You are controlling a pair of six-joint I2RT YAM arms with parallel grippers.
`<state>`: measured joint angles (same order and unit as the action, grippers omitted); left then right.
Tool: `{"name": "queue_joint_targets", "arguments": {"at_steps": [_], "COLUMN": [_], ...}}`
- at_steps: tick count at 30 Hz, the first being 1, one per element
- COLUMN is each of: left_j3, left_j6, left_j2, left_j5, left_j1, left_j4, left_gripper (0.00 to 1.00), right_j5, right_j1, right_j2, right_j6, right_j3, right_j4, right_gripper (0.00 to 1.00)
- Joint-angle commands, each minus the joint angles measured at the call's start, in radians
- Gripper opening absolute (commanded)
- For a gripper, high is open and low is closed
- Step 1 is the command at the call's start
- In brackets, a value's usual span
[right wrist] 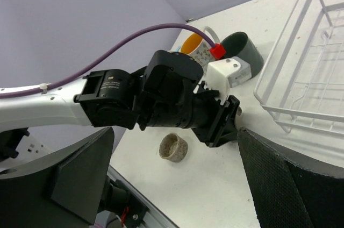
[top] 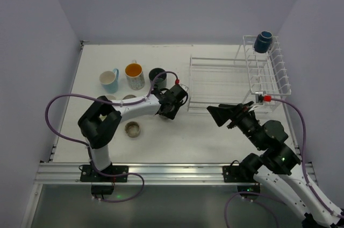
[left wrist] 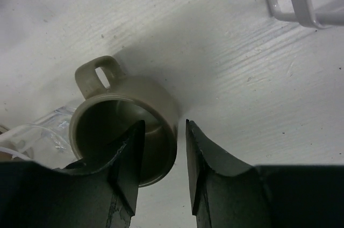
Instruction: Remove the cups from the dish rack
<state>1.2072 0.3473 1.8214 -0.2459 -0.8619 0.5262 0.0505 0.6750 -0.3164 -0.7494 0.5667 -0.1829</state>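
Blocked at far right corner of table (top: 183, 144) by dish rack (top: 226, 77); navy cup (top: 263, 41) atop its tall basket. Crowded toward left edge: cups (top: 134, 76) clustered, left gripper (left wrist: 164, 128) straddling olive cup (left wrist: 156, 99) wall. Passable along near edge, mid-table, between left gripper and right gripper (top: 215, 115).

I see a white table (top: 177, 136). The dish rack (top: 215, 77) sits far right on it. Far left, in a row: blue mug (top: 109, 81), orange-lined mug (top: 134, 76), black cup (top: 157, 75). Nearer me, a speckled beige cup (top: 132, 129) sits alone. Near the rack, a pale green cup (left wrist: 153, 96) is upright, with a clear glass (left wrist: 37, 136) just beside it.
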Motion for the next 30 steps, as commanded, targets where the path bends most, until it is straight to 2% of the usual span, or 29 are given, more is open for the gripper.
{"name": "queue_joint_targets", "arguments": {"at_steps": [1, 4, 7, 8, 10, 13, 17, 20, 21, 23, 26, 30], "left_j3": [0.048, 0.048, 0.058, 0.072, 0.081, 0.078, -0.048, -0.165, -0.191, -0.275, -0.377, -0.471], "left_j6": [-0.022, -0.019, -0.027, -0.033, -0.048, -0.062, -0.079, -0.085, -0.084, -0.094, -0.103, -0.108], "left_j2": [-0.011, -0.042, -0.109, -0.163, -0.233, -0.408, -0.711, -0.900, -0.942, -1.057, -1.178, -1.260], "left_j5": [-0.044, -0.050, -0.067, -0.075, -0.075, -0.026, 0.068, 0.074, 0.060, 0.059, 0.037, 0.007], "left_j1": [0.003, 0.003, 0.003, 0.003, 0.003, 0.001, 0.001, 0.000, 0.001, 0.000, 0.001, 0.001], "left_j4": [0.003, -0.002, 0.004, 0.008, -0.003, -0.049, -0.150, -0.184, -0.178, -0.173, -0.169, -0.199], "left_gripper": [0.42, 0.50, 0.64, 0.73, 0.79, 0.87, 0.94, 1.00, 1.00, 1.00, 1.00, 1.00], "right_j5": [0.074, 0.113, 0.163, 0.181, 0.259, 0.327, 0.470, 0.506, 0.484, 0.448, 0.449, 0.437], "right_j1": [0.003, 0.003, 0.003, 0.003, 0.003, 0.000, -0.026, -0.115, -0.199, -0.274, -0.397, -0.549], "right_j2": [-0.001, -0.026, -0.053, -0.081, -0.111, -0.194, -0.338, -0.441, -0.467, -0.553, -0.685, -0.857], "right_j6": [0.039, 0.064, 0.096, 0.119, 0.146, 0.208, 0.320, 0.379, 0.387, 0.404, 0.452, 0.479], "right_j3": [0.027, 0.064, 0.108, 0.125, 0.173, 0.251, 0.431, 0.539, 0.564, 0.646, 0.752, 0.884], "right_j4": [-0.038, -0.076, -0.096, -0.113, -0.124, -0.142, -0.214, -0.227, -0.227, -0.243, -0.244, -0.236], "right_gripper": [0.99, 0.99, 0.99, 0.97, 0.93, 0.84, 0.80, 0.79, 0.79, 0.79, 0.83, 0.87]}}
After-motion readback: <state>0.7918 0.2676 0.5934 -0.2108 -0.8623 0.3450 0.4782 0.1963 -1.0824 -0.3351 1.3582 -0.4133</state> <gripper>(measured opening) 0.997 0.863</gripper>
